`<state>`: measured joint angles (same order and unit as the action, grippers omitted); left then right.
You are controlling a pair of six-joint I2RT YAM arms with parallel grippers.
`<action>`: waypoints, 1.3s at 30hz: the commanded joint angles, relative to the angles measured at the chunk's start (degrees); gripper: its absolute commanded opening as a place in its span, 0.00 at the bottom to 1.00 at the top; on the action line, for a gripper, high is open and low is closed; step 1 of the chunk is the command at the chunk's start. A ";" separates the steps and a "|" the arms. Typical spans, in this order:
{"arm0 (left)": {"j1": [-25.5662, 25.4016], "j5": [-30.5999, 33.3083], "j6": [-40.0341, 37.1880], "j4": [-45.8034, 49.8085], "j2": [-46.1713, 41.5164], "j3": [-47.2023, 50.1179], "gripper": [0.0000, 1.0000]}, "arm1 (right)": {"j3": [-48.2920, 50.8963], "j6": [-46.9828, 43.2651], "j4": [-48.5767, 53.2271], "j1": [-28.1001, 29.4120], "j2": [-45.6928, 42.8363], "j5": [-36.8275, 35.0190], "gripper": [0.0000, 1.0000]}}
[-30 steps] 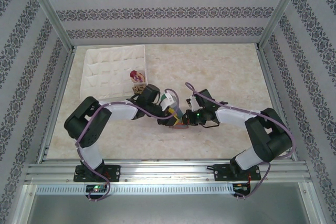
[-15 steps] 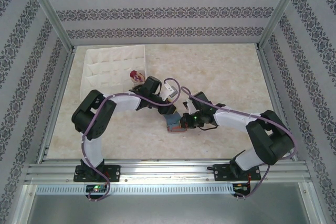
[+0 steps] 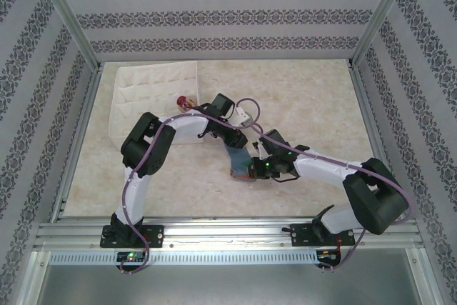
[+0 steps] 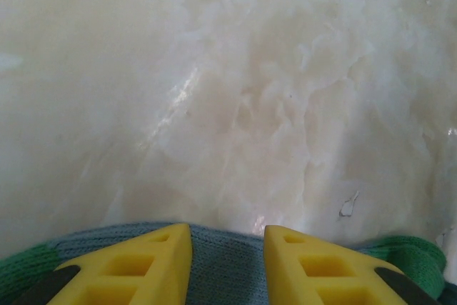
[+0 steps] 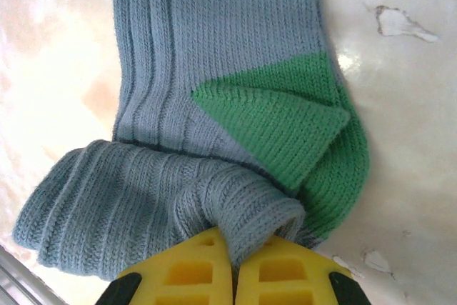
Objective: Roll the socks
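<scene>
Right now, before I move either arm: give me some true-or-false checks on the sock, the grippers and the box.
1. The right gripper is shut on the sock. True.
2. The sock's patch is orange. False: it is green.
3. The sock lies in the box. False: it is on the table between the arms, outside the box.
4. Blue fabric shows between the left gripper's fingers. True.
</scene>
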<state>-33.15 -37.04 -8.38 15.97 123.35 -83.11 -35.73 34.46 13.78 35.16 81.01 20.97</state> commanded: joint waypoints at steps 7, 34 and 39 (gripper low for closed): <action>-1.41 -0.15 -9.84 -13.95 -10.53 12.51 0.45 | -0.96 1.65 9.55 0.83 2.80 -3.47 0.00; -10.74 2.74 -19.61 -29.49 -29.94 40.71 0.57 | -2.29 2.98 9.50 1.13 5.21 -3.13 0.00; -11.57 2.73 -19.83 -28.18 -27.96 39.80 0.42 | -2.51 3.24 9.72 1.15 4.97 -3.04 0.00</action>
<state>-43.90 -34.33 -27.18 -13.85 94.13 -42.24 -39.03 37.12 18.00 35.18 84.05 20.23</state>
